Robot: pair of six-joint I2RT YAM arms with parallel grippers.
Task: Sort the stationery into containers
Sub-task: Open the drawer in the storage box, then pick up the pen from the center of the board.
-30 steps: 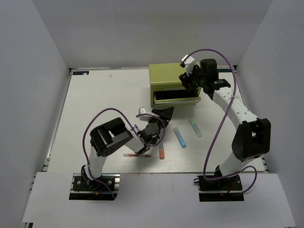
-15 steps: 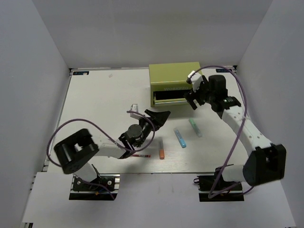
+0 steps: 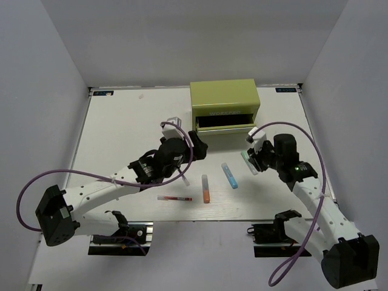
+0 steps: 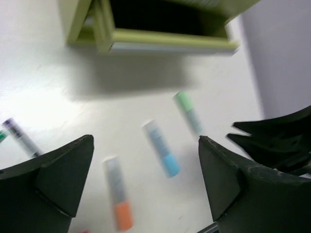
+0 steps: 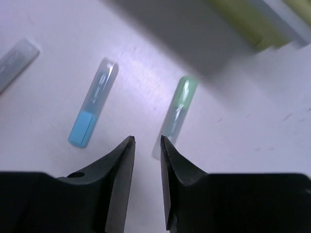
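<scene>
With the orange marker (image 3: 206,189), blue marker (image 3: 230,175), mint green marker (image 5: 177,114) and red-white pen (image 3: 174,198) lying at lower centre, outside the open drawer (image 3: 225,128) of the cabinet (image 3: 224,97), most sorting is awaiting completion, the left gripper (image 4: 146,141) is hovering wide open, and the right gripper (image 5: 147,139) is hanging narrow and empty.

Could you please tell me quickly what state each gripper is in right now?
Left gripper: wide open, holding nothing.
Right gripper: jaws only narrowly apart, holding nothing, close to the mint green marker.

Bright, even light; blurred wrist views
</scene>
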